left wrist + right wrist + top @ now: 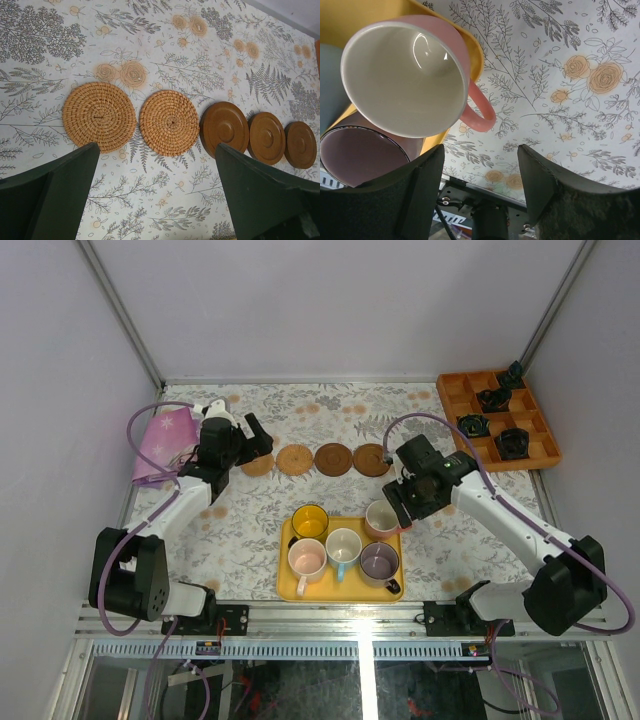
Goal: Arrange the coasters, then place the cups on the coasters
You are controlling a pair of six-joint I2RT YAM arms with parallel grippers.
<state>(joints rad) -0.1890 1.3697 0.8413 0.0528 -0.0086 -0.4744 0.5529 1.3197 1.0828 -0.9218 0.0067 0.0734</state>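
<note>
Right gripper point(480, 162): open, fingers apart, only table point(560, 115) showing in the gap. The salmon cup point(405, 75) is just ahead of it and off to one side, above one finger rather than between the two. Its handle point(481, 111) sticks out past the rim of the yellow tray point(476, 55), toward the gap. I cannot tell whether a finger touches the cup. The purple-grey cup point(355, 155) is right beside the salmon one, partly hidden by the same finger.

Overhead, all five cups are on the tray at the near middle of the table. The yellow cup point(310, 521) and the salmon cup are at the back. The pale pink cup point(306, 558), the white-and-blue cup point(343, 545) and the purple-grey cup are nearer me.

Left gripper point(157, 195): wide open, holding nothing, hanging above the left end of the coasters. The five coasters lie in one line across the table behind the tray. Two are woven coasters point(99, 116), just ahead of the gap between the fingers. Three are smooth wooden coasters point(224, 129), running on toward the right arm, edge to edge.

Back right there is an orange divided tray point(455, 405) with black objects point(493, 398) in its compartments. Back left, a pink bag point(160, 440).
</note>
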